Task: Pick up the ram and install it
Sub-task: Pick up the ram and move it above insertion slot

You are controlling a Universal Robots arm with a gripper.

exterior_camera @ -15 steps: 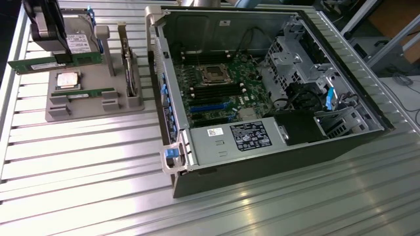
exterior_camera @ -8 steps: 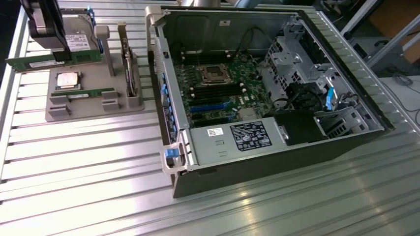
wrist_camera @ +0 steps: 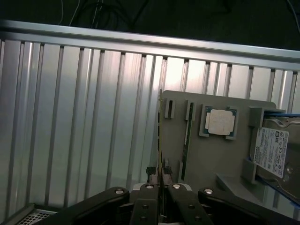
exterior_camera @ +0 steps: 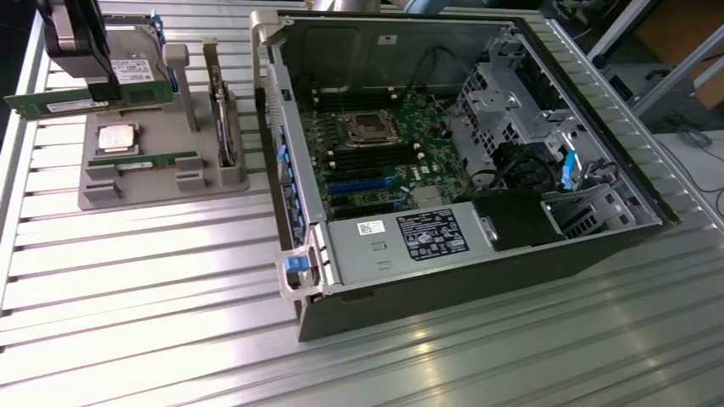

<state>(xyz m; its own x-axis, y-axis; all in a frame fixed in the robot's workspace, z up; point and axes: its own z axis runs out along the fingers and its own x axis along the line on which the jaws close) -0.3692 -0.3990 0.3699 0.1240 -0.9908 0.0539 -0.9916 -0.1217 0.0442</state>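
My gripper (exterior_camera: 97,85) is shut on the ram (exterior_camera: 57,103), a long green stick with a white label, and holds it level above the back left corner of the grey parts tray (exterior_camera: 158,191). In the wrist view the ram (wrist_camera: 161,136) shows edge-on as a thin line running out from between the black fingers (wrist_camera: 149,194) of the gripper (wrist_camera: 161,188). A second green stick (exterior_camera: 145,158) stands in a slot on the tray. The open computer case (exterior_camera: 453,144) lies to the exterior view's right, its black memory slots (exterior_camera: 374,158) bare beside the CPU socket (exterior_camera: 369,127).
On the tray sit a square silver CPU chip (exterior_camera: 117,137), an upright card with a metal bracket (exterior_camera: 220,110) and a hard drive (wrist_camera: 274,150). Inside the case are a power supply (exterior_camera: 396,242), cables and a drive cage (exterior_camera: 504,93). Everything rests on a ribbed aluminium table (exterior_camera: 169,297).
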